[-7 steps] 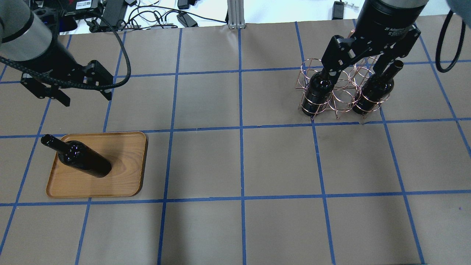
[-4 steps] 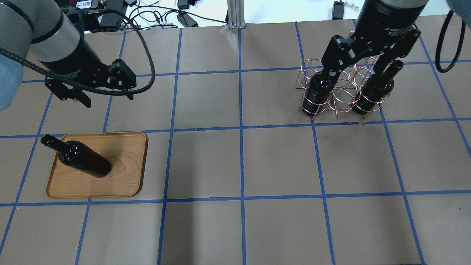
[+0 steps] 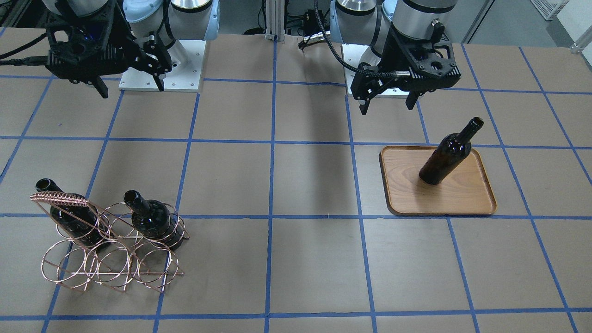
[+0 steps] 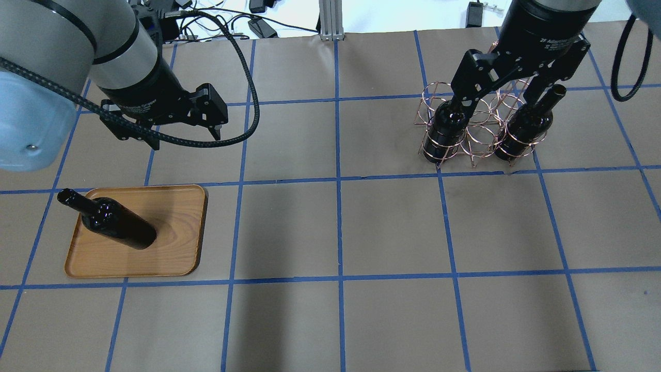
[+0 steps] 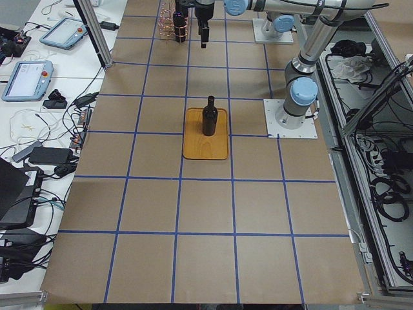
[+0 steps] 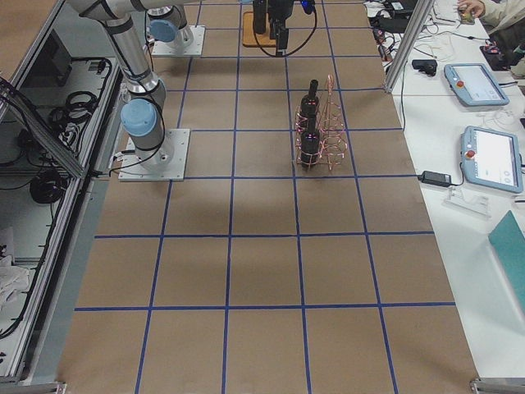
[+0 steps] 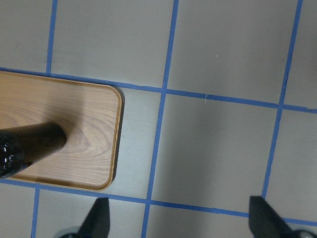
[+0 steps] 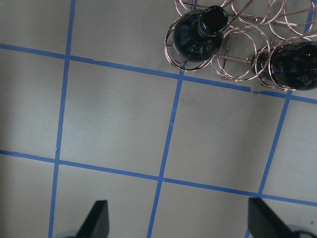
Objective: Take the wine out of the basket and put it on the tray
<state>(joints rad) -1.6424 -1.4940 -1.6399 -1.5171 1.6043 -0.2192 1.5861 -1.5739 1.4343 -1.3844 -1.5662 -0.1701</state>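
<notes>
Two bottles (image 3: 155,223) occupy the basket (image 3: 99,260), handle (image 3: 60,199) seemingly beside one neck.

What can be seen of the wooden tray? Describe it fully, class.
The wooden tray is a flat, light-brown rectangle with rounded corners, a low raised rim and visible grain. It lies level on the paper-covered table, on the robot's left side. One dark wine bottle stands upright near its middle; nothing else touches it.
</notes>
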